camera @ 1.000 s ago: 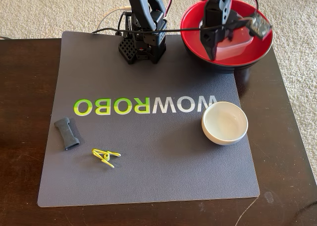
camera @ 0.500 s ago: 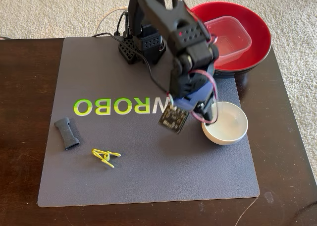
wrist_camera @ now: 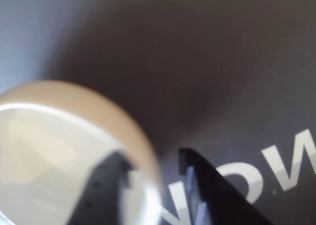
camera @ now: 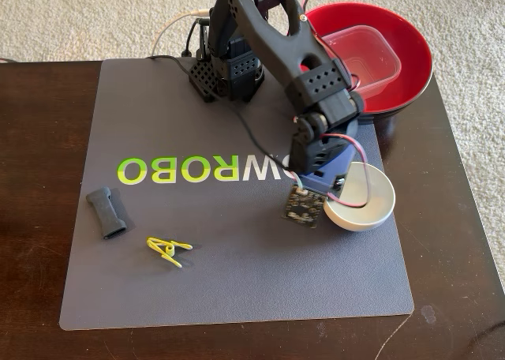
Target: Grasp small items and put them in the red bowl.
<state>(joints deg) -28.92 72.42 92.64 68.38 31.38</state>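
Over on the far left of the mat (camera: 237,289) in the fixed view lies the grey bone-shaped piece (camera: 106,211), and just to its right the yellow-green clip (camera: 168,249); both wait on the bare mat, well apart from me. Further right, my gripper (wrist_camera: 153,178) is down at the cream bowl (camera: 364,194), which sits right of the printed lettering (camera: 197,169). The wrist view shows my fingers spread: one finger (wrist_camera: 101,185) dips inside the bowl, the other (wrist_camera: 207,185) stands outside, and the bowl's rim (wrist_camera: 143,156) runs between them. I judge the step in hand to be pinching that rim. To do it well, I should sink a little lower so both fingers overlap the wall, close squarely across it so the smooth, curved wall does not slip sideways, and lift straight before swinging away. At the far right, up by my base (camera: 225,72), the red bowl (camera: 410,52) already holds the clear tub (camera: 364,56), so the cream bowl would best go beside it.
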